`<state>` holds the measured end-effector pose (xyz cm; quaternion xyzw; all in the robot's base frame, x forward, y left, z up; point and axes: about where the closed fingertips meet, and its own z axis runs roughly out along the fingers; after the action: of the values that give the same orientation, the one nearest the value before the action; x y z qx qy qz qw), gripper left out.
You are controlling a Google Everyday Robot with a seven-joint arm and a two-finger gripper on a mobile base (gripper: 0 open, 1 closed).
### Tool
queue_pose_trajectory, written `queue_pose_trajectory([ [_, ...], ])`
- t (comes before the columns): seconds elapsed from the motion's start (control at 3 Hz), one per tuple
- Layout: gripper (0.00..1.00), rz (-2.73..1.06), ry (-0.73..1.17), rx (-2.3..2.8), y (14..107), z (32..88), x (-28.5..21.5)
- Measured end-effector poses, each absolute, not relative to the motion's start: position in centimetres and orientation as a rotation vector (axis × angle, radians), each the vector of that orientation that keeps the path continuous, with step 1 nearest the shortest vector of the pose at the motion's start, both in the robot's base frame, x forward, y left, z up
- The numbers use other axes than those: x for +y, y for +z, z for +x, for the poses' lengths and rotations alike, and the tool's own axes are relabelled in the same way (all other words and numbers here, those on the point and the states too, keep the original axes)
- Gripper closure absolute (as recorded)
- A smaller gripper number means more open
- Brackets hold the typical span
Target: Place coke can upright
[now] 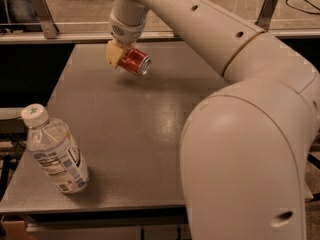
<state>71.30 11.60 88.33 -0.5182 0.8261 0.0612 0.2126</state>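
The coke can [135,60] is a small red can with a silver end. It is tilted on its side, held in the air above the far left part of the grey table [150,129]. My gripper [121,54] is shut on the coke can, with a tan finger pad [113,53] on its left side. The big white arm [235,99] reaches in from the right and fills the right half of the view.
A clear plastic water bottle [54,151] with a white cap stands near the table's front left corner. Metal rails [45,14] run behind the table's far edge. The table's left edge drops off to a dark gap.
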Motion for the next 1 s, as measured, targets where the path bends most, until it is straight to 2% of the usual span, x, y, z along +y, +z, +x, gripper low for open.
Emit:
queue_pose_trajectory([
  [0.33, 1.00, -1.436, 0.284, 2.153, 91.7, 70.5, 9.6],
  [1.0, 1.00, -1.382, 0.591, 1.829, 95.7, 69.2, 4.0],
])
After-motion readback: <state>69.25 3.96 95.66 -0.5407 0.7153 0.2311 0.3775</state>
